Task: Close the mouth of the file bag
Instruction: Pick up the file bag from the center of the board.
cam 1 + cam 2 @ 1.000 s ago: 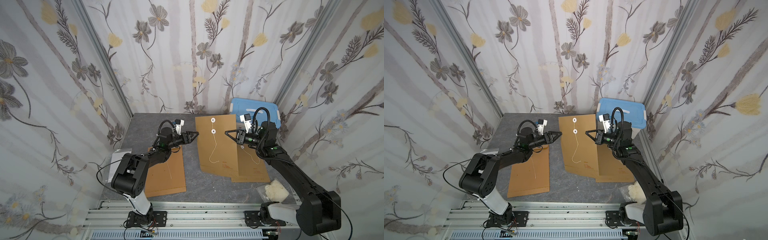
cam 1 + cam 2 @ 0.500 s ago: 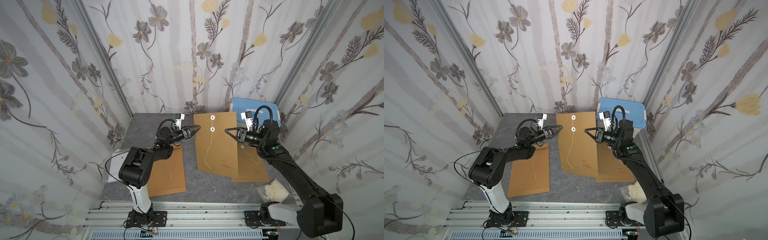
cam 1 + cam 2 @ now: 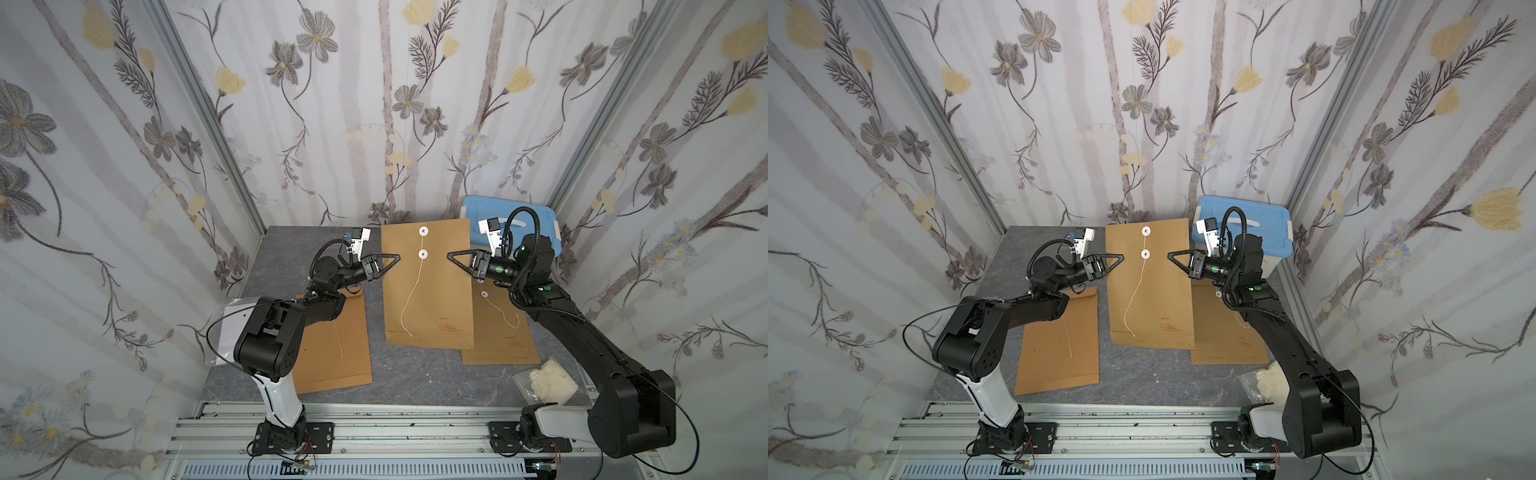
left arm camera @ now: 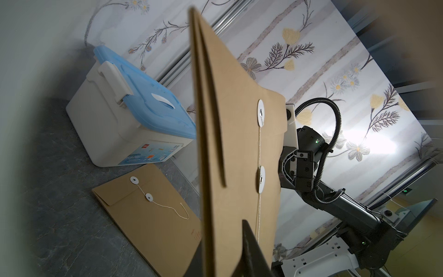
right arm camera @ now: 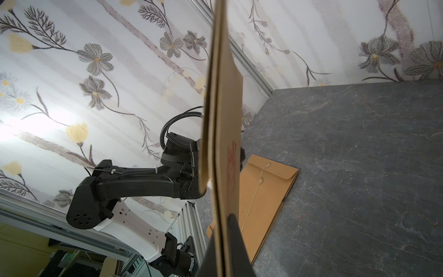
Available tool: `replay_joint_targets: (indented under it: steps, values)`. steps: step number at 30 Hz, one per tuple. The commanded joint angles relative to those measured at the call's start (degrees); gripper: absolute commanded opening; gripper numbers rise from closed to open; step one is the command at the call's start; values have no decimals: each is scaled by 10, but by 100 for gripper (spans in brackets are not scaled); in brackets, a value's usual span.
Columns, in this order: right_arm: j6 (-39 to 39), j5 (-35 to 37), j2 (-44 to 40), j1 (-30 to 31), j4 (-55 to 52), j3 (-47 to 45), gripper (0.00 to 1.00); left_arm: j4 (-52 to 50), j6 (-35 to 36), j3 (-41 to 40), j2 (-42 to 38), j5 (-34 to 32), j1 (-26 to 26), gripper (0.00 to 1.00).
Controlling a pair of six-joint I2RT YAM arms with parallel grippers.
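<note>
A brown file bag (image 3: 432, 299) hangs above the table between my two arms, its face with two white discs (image 3: 423, 254) turned up to both top views. A loose string (image 3: 409, 303) trails from the lower disc down the face. My left gripper (image 3: 397, 257) is open around the bag's left edge, level with the lower disc. My right gripper (image 3: 450, 254) is shut on the right edge opposite. In the left wrist view the file bag (image 4: 239, 153) shows its edge and face between my left gripper's fingers, with a dark gap between two layers of it.
Two more brown file bags lie flat on the grey table (image 3: 415, 382), one at the left (image 3: 336, 349) and one at the right (image 3: 498, 332). A white box with a blue lid (image 3: 519, 220) stands at the back right. A clear bag of white stuff (image 3: 548, 380) lies front right.
My left gripper has stayed at the bag's left edge. The bag has swung from a slant to square between the arms.
</note>
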Motion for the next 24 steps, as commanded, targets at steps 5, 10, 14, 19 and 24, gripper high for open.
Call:
replay_joint_targets:
  steps: [5, 10, 14, 19, 24]
  values:
    - [7, -10, 10, -4, 33, 6, 0, 33, -26, 6, -7, 23, -1, 18]
    - [0, -9, 14, -10, 29, 6, 0, 33, -40, 6, -4, 32, -2, 13]
    - [-5, -10, 19, -13, 27, 7, 0, 25, -44, 5, -7, 46, -3, 12]
    - [-11, -11, 27, -12, 21, 12, 0, 27, -56, 10, 1, 58, -7, 21]
    - [-14, -9, 30, -12, 17, 14, 0, 28, -60, 13, 7, 64, -8, 20]
